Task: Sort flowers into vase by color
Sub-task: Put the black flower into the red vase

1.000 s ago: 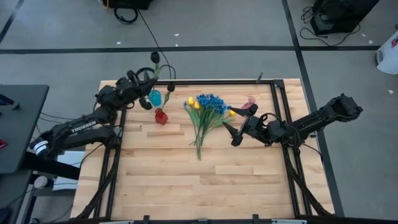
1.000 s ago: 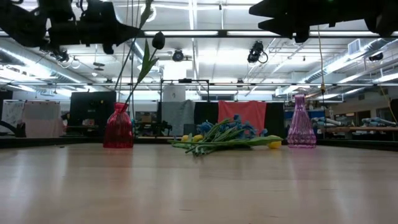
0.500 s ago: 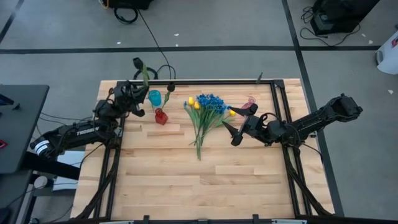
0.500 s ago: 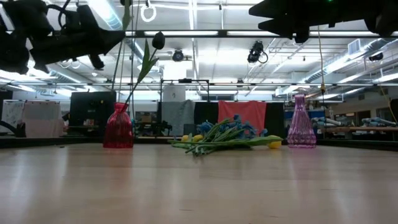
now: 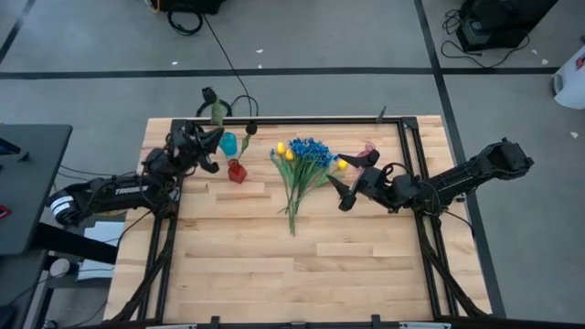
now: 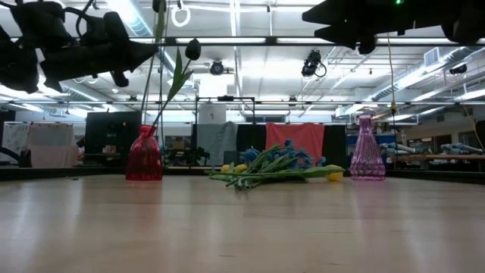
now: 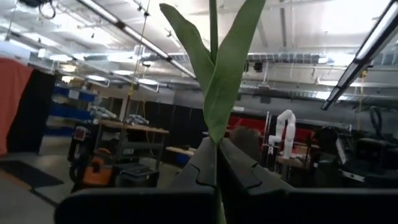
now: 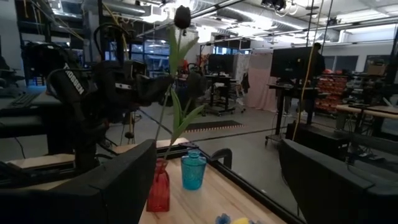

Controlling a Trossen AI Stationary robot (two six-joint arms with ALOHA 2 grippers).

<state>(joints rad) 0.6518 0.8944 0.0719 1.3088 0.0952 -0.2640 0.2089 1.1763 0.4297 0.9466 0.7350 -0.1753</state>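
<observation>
Standing upright, the dark tulip [image 8: 181, 17] stem rises from the left tool [image 5: 203, 146].

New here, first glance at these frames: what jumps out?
The bunch of flowers lying loose mid-table, blue and yellow heads fanned toward the far edge. At far left, the left tool is shut on a dark tulip held high, close to the red vase with the blue vase behind it. The right tool hangs open just right of the bunch.
</observation>
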